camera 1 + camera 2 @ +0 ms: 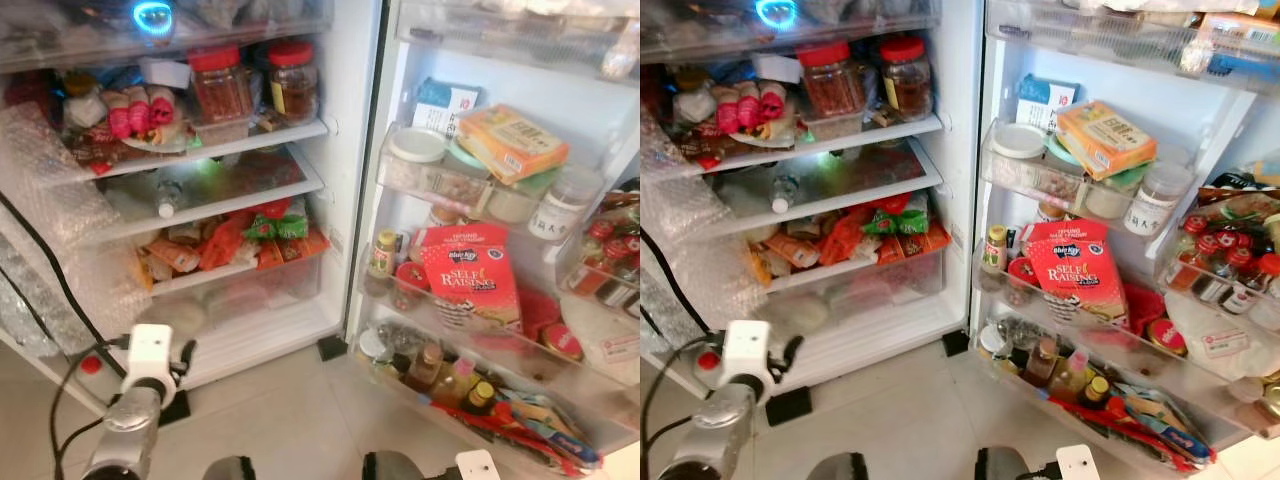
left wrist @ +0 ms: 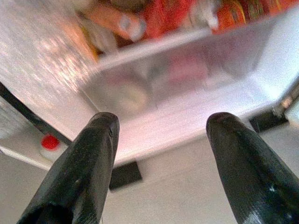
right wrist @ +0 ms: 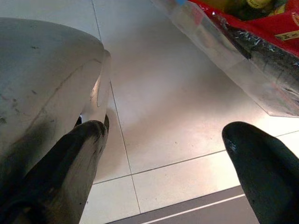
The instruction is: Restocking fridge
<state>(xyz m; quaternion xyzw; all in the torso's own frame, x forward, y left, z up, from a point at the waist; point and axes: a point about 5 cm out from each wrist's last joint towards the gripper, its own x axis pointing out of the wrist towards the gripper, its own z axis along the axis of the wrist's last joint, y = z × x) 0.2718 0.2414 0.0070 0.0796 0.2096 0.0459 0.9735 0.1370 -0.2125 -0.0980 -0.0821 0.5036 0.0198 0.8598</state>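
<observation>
The fridge (image 1: 340, 200) stands wide open and crammed, and the left end effector (image 2: 161, 154), fingers spread and empty, points at the bottom drawer (image 1: 240, 295), likely scouting room, while the right end effector (image 3: 173, 154) hangs agape over floor (image 3: 163, 107).

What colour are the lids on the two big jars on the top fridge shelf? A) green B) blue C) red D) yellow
C: both jars standing side by side on the fridge shelf wear red lids.
</observation>
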